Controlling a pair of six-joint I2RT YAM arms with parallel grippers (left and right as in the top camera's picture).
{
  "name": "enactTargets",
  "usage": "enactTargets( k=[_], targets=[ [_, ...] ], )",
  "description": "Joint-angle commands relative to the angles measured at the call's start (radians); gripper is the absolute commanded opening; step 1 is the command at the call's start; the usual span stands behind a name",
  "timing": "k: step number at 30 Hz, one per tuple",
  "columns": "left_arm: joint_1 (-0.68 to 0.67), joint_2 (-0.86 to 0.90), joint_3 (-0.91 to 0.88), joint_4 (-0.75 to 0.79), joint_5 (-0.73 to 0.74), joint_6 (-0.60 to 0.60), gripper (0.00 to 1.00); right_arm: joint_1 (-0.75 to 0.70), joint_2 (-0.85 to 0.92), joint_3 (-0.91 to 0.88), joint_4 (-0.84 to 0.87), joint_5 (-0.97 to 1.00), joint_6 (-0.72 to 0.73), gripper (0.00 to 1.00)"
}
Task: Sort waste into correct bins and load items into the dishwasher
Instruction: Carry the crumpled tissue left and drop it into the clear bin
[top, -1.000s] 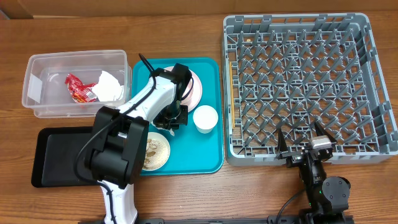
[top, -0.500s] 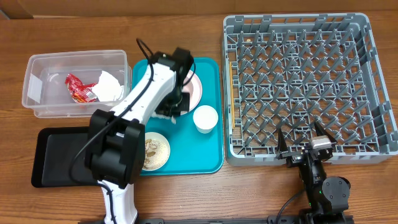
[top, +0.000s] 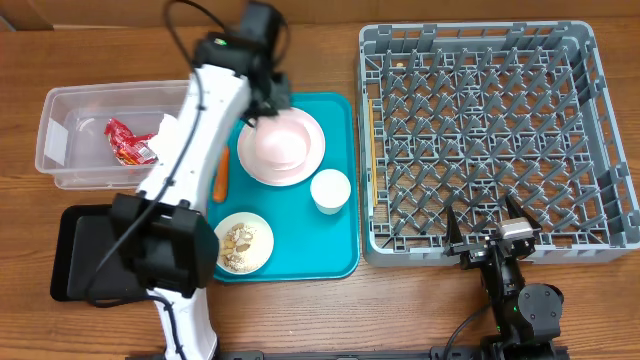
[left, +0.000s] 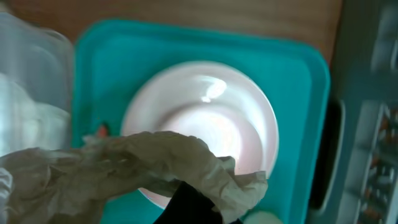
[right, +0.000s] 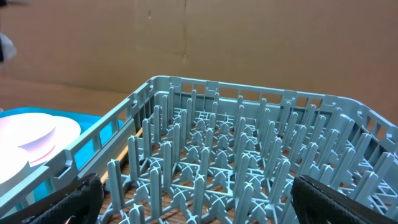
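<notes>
Judging from the counter, you are early in the job: the clear bin holds a red wrapper and a white tissue, while the dishwasher rack has chopsticks lying along its left side. Your left jaws are clamped on a crumpled napkin, which hangs over the far left part of the teal tray, near the clear bin. I take it to be one more piece of waste bound for that bin.

The tray still carries the pink plate, the white cup, the small plate of food scraps and an orange piece at its left edge; I cannot tell what that piece is. The black tray shows nothing on the part you can see. Your right jaws stand wide apart, holding nothing, above the near edge of the rack.

The left wrist view gives you the napkin itself, draped in front of the jaws with the pink plate below it; from overhead you can hardly make it out under the arm. Only the overhead shows the cup, the scraps plate and both waste containers together. The right wrist view adds a close look at the bare rack pegs and a sliver of the pink plate
</notes>
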Motion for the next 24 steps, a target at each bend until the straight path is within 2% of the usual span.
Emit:
enactTargets(
  k=[1, 5, 9, 15, 19, 24],
  targets=[
    [0.135, -0.008, 0.047, 0.04, 0.048, -0.05, 0.04, -0.007, -0.011, -0.01, 0.006, 0.005, -0.003, 1.0],
    [0.27, -0.008, 0.044, 0.082, 0.133, -0.077, 0.04, -0.007, -0.011, -0.01, 0.006, 0.005, -0.003, 1.0],
    [0.405, -0.008, 0.033, 0.085, 0.1, -0.086, 0.04, -0.007, -0.011, -0.01, 0.006, 0.005, -0.003, 1.0],
    [0.447, -0.008, -0.01, 0.097, -0.073, -0.115, 0.04, -0.007, -0.011, -0.01, 0.006, 0.005, -0.003, 1.0],
    [0.455, -0.008, -0.056, 0.164, -0.101, -0.156, 0.04, -0.007, -0.011, -0.01, 0.006, 0.005, -0.003, 1.0],
    [0.454, -0.008, -0.142, 0.272, -0.177, -0.159, 0.15, -0.007, -0.011, -0.01, 0.006, 0.005, -0.003, 1.0]
  ],
)
